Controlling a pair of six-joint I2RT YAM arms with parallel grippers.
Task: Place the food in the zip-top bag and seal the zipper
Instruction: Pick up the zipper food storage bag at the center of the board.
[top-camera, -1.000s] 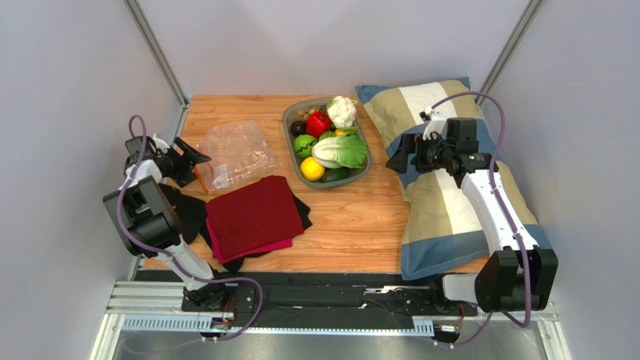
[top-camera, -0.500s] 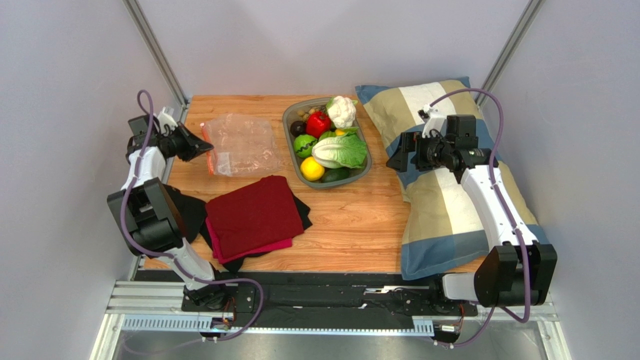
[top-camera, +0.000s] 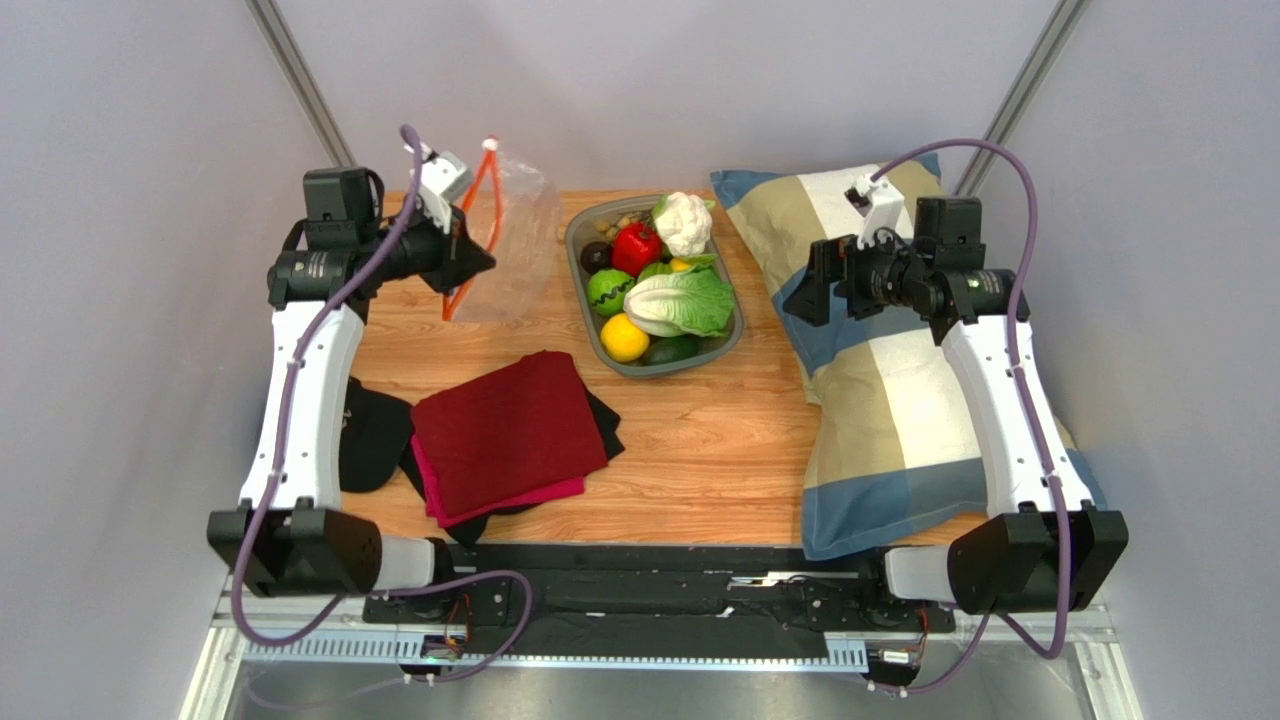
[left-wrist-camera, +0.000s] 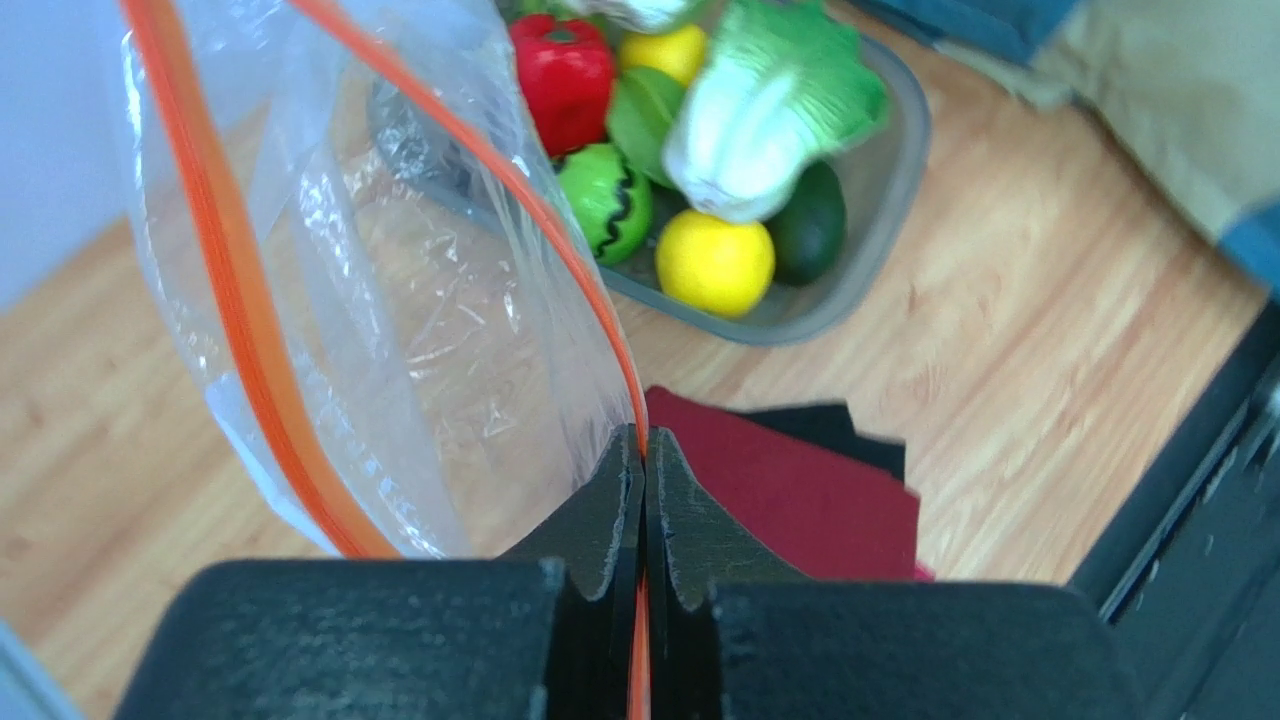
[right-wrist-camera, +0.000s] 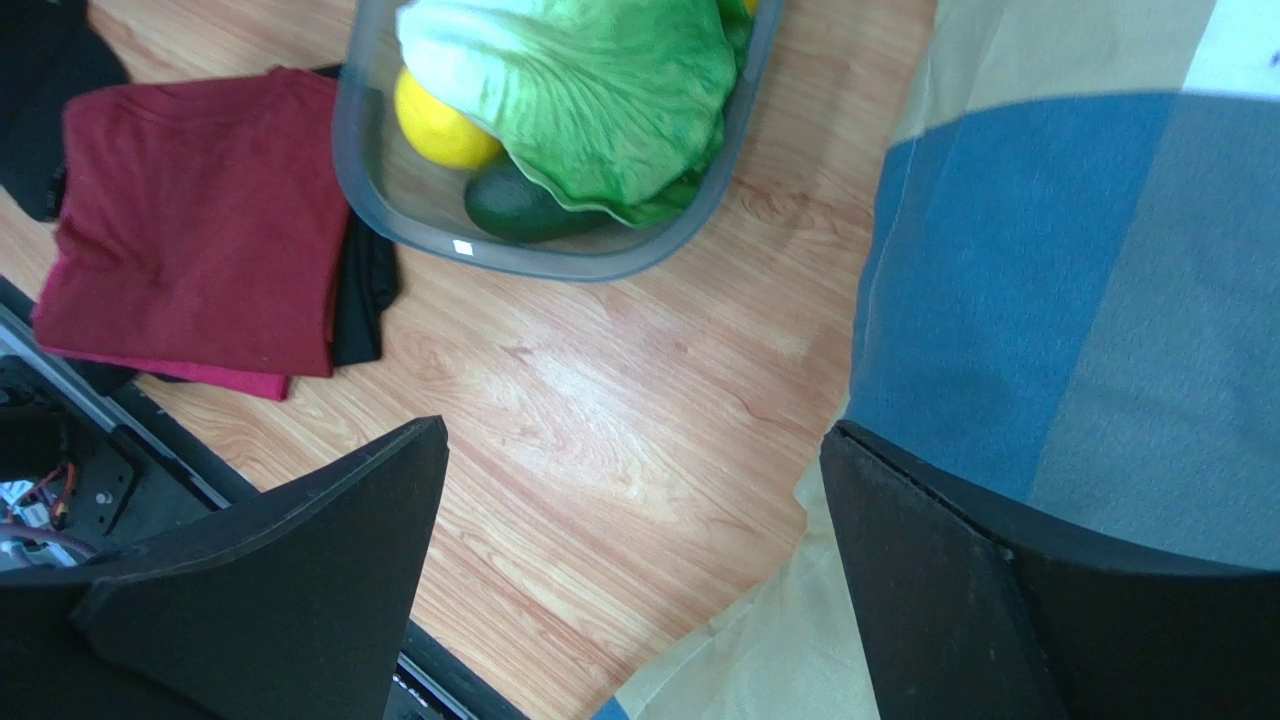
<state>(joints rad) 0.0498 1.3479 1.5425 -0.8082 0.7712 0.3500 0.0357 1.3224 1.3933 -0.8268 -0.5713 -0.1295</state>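
My left gripper is shut on the orange zipper of the clear zip-top bag. The bag hangs lifted above the table's back left, its mouth gaping. The food lies in the grey tray: a green cabbage, a white cauliflower and a yellow fruit. To the tray's right my right gripper hovers open over the pillow's edge, holding nothing.
The tray also holds a red pepper, a round green fruit and dark items. A folded red cloth lies on black cloth at the front left. A striped pillow covers the table's right side.
My left gripper shut on the bag's zipper edge and lifted the bag off the table, up and toward the back. The right arm rose slightly and stayed open.
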